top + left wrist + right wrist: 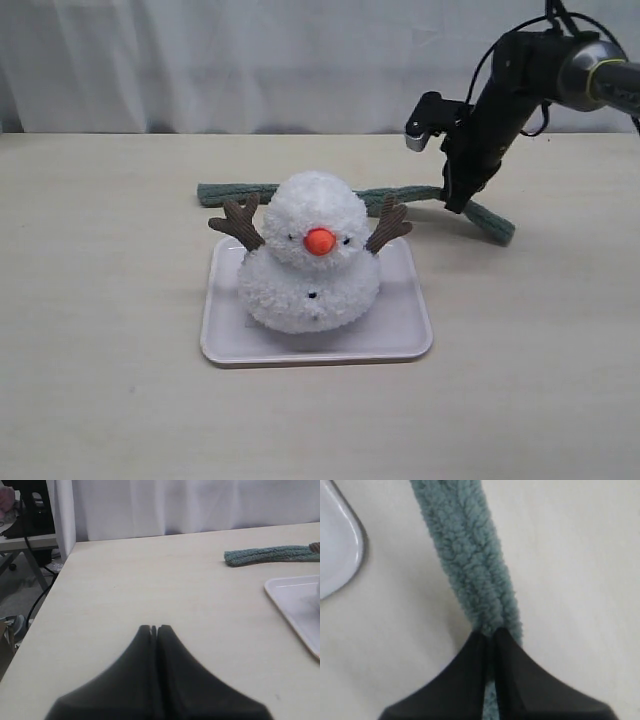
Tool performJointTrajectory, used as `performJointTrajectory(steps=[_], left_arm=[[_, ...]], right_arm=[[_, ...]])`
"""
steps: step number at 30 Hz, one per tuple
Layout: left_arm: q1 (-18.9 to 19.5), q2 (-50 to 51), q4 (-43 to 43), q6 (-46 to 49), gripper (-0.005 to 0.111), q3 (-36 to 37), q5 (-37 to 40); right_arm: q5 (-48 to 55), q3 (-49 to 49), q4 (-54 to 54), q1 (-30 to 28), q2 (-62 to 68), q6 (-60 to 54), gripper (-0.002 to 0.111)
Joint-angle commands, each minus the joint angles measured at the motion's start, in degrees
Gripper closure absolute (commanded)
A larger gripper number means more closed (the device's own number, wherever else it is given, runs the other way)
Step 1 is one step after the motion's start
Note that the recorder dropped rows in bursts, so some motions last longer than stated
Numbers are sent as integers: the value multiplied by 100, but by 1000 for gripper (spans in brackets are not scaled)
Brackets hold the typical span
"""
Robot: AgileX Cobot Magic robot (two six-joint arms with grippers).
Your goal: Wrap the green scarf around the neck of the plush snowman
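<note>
Jaws of right gripper [490, 635] pressed together, pinching green scarf [470, 555] across its width, squeezing the fuzzy knit narrow at the grip. Gripped toward one end rather than mid-length, probably to leave a long free run for swinging round.

Green scarf stretched along the table [100, 300] behind plush snowman [310, 255], well apart from the front of the body: one end out past one antler arm [237, 222], other end past the opposite arm, kinked at the pinch. Not yet around snowman's neck [352, 262], bare all along its visible front.

Plush snowman upright on white tray [400, 340], facing the exterior camera. Likely seated there for a steady, known position during wrapping.

Jaws of left gripper [154, 627] closed on nothing, high over bare table, well apart from the tray. Probably clear of the working side, yet with the far scarf end in sight for a later pick-up.
</note>
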Motion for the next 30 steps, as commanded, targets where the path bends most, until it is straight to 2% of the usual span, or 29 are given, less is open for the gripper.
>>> performJointTrajectory(steps=[1,5,12,21,24,30], left_arm=[[3,-20,4,-20,107,18,-58],[3,-20,4,-20,107,18,-58],[3,-20,4,-20,107,18,-58],[3,-20,4,-20,107,18,-58],[3,-20,4,-20,107,18,-58],[3,-20,4,-20,107,18,-58]], right_arm=[[1050,36,628,-440,-115,-3,102],[1080,235,1025,-618,-190,120,102],[1058,1379,1070,-618,-777,460,102],[-1597,3813,1118,-618,-2177,867,102],[-1875,4353,1170,-618,-2438,775,102],[-1765,4669,1621,-618,-2464,817,102]])
